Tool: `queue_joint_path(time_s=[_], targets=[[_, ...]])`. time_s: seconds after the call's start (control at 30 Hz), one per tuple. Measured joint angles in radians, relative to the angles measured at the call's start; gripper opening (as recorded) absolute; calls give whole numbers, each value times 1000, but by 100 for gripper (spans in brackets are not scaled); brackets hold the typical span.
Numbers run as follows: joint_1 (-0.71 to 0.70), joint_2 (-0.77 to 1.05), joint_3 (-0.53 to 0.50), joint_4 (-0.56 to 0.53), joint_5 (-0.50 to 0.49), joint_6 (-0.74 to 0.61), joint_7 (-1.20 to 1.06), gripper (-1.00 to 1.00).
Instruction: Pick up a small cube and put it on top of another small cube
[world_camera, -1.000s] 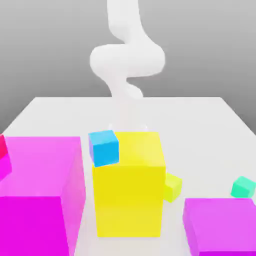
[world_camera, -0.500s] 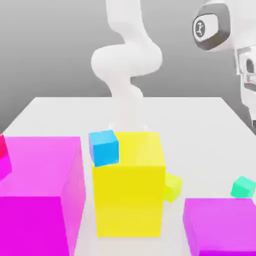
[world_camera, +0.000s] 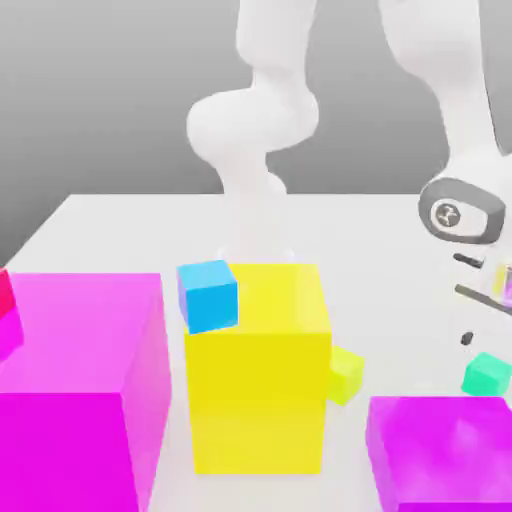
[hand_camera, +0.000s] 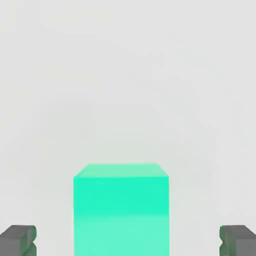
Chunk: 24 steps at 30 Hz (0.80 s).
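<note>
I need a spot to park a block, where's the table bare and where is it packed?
Bare: the white table behind the big magenta block and yellow block, up to the arm's base. Crowded: the front row, with the blue cube, yellow-green cube, teal cube and front magenta block.

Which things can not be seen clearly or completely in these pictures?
- Small teal-green cube: its lower part is cut off by the hand view's edge.
- Gripper: only the fingertips show at that same edge, standing wide apart.
- Small yellow-green cube: partly hidden behind the big yellow block, exterior view.
- Red object: cut off by the exterior view's left edge.
</note>
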Motion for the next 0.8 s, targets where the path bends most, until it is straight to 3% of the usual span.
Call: queue_joint_path(time_s=[0.03, 0.33, 0.47, 0.8], targets=[[4, 19, -5, 4, -7, 15, 5, -100], [-12, -39, 15, -8, 9, -33, -8, -100], [-46, -180, 39, -30, 73, -150, -44, -100], [-363, -537, -141, 48, 115, -574, 188, -100]])
